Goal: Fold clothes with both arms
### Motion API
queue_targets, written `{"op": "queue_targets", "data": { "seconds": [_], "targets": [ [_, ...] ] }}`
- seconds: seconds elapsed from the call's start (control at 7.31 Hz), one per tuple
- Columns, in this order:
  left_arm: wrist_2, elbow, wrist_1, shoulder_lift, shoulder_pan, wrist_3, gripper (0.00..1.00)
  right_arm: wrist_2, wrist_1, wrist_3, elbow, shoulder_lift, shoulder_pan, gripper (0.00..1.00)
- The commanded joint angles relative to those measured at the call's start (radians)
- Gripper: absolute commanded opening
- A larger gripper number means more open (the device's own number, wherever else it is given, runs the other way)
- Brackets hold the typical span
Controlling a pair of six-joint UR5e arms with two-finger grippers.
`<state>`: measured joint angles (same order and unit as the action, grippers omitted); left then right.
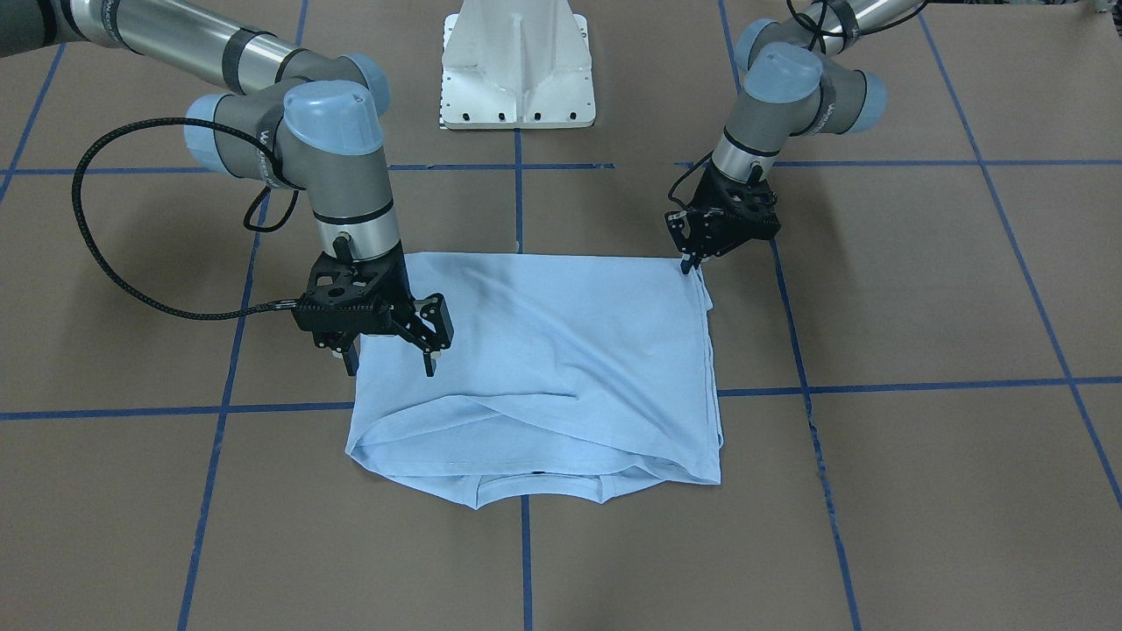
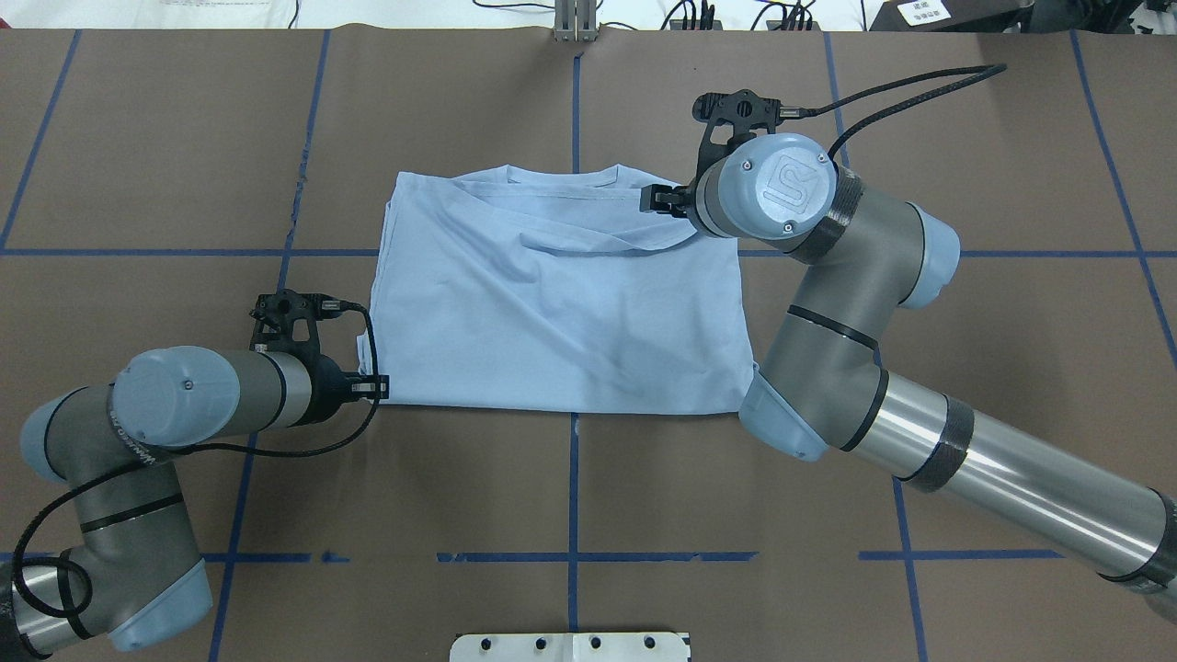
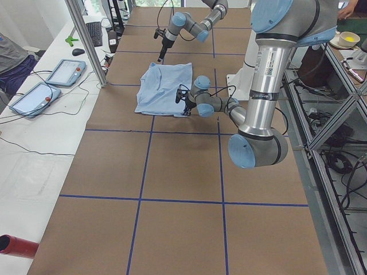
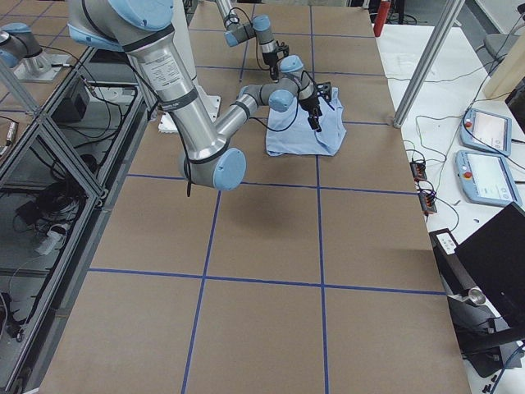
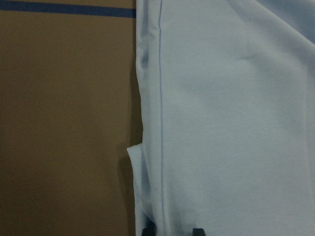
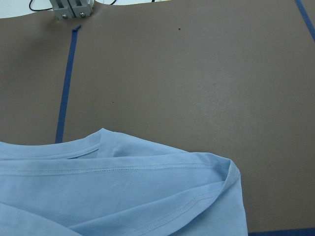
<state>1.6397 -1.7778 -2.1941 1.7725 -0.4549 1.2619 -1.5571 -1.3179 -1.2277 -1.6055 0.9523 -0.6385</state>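
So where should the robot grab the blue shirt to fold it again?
Probably at a corner of the T-shirt, coming straight down from above. It lies flat on the table, so only its edges and corners give thin layers to pinch. The left pincer sits at the near corner on the robot's side; the right pincer hangs open over the opposite edge.

The right arm [image 1: 333, 149] stretches far out over the table, its elbow bent and its last wrist link tilted, so that the right claw [image 1: 390, 350] slants down with its jaws spread wide apart. The left arm [image 1: 793, 88] is folded in closer, its wrist tilted, and the left claw [image 1: 692, 261] slants down to the corner of the T-shirt [image 1: 561, 342]. Its jaws stand narrow, the tips on either side of the cloth's edge in the wrist view, but whether they pinch it cannot be told.
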Motion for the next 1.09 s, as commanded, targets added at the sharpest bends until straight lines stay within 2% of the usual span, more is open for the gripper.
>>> {"op": "queue_targets", "data": {
  "seconds": [0.0, 0.14, 0.27, 0.55, 0.68, 0.82, 0.96],
  "targets": [
    [-0.006, -0.021, 0.001, -0.019, -0.01, -0.012, 0.0, 0.002, 0.0, -0.006, -0.002, 0.0, 0.006, 0.99],
    [0.0, -0.029, 0.001, -0.057, -0.019, -0.019, 0.0, 0.002, 0.0, -0.006, -0.002, 0.0, 0.006, 0.99],
    [-0.004, -0.022, 0.001, -0.064, -0.075, -0.15, 0.0, 0.002, 0.0, -0.006, -0.001, 0.002, 0.006, 0.99],
    [0.002, 0.065, -0.003, -0.055, -0.261, -0.367, 0.0, 0.003, 0.0, -0.006, -0.005, 0.005, 0.006, 0.99],
    [0.005, 0.143, -0.001, -0.013, -0.348, -0.451, 0.0, 0.0, 0.0, 0.005, -0.014, 0.006, 0.008, 0.99],
    [0.005, 0.301, -0.001, 0.133, -0.419, -0.528, 0.0, 0.003, 0.0, 0.001, -0.025, 0.005, 0.013, 0.99],
    [0.003, 0.501, -0.018, 0.275, -0.454, -0.556, 0.0, 0.003, 0.0, -0.001, -0.028, 0.003, 0.019, 0.99]
  ]
}}
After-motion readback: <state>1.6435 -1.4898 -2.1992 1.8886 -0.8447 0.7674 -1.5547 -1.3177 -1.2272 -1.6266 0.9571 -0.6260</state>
